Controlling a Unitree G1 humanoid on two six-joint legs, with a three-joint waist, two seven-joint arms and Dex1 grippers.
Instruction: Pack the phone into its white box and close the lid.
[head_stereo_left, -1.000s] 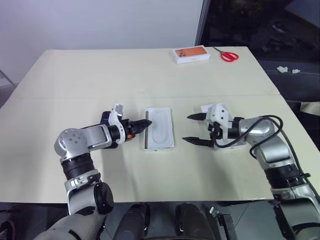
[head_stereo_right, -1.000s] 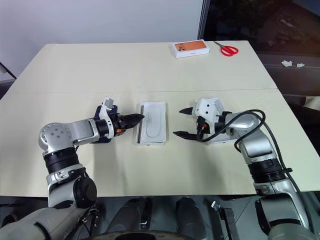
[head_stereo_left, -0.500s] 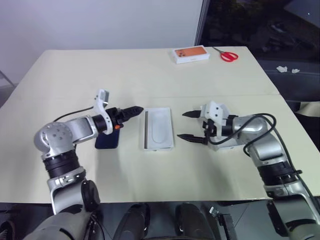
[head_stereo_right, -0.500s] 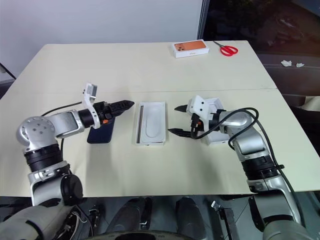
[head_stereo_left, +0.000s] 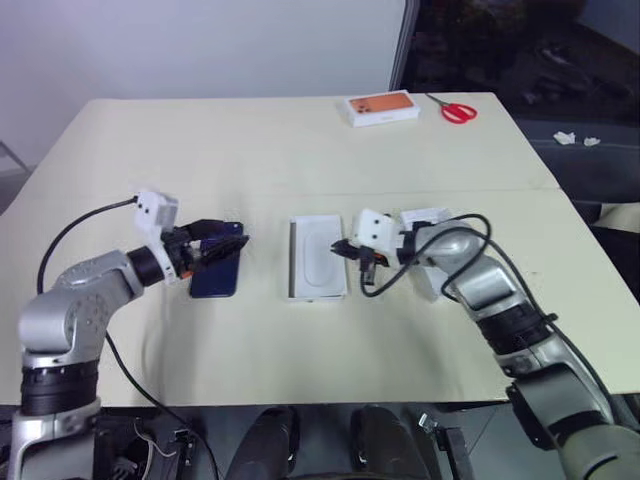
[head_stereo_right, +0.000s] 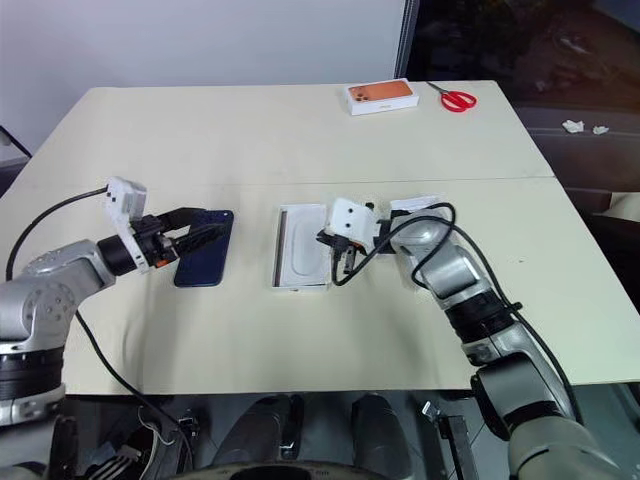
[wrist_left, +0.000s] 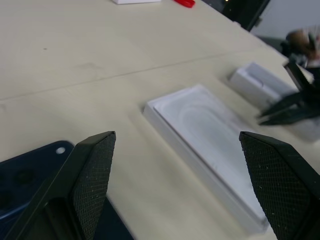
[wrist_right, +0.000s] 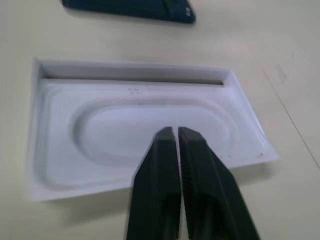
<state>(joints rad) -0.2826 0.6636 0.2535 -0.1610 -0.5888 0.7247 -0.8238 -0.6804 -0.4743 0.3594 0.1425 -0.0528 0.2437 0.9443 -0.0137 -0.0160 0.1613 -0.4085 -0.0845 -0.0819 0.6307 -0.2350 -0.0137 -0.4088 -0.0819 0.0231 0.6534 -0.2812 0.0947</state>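
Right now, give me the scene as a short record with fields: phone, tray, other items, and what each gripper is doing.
phone: the phone lies flat on the table, held by neither gripper
tray: white insert tray with oval recess, open, nothing in it
left gripper: left gripper open, over the phone
right gripper: right gripper shut, at the tray's right edge
behind right arm: another white box part
far edge: orange-print box, red scissors
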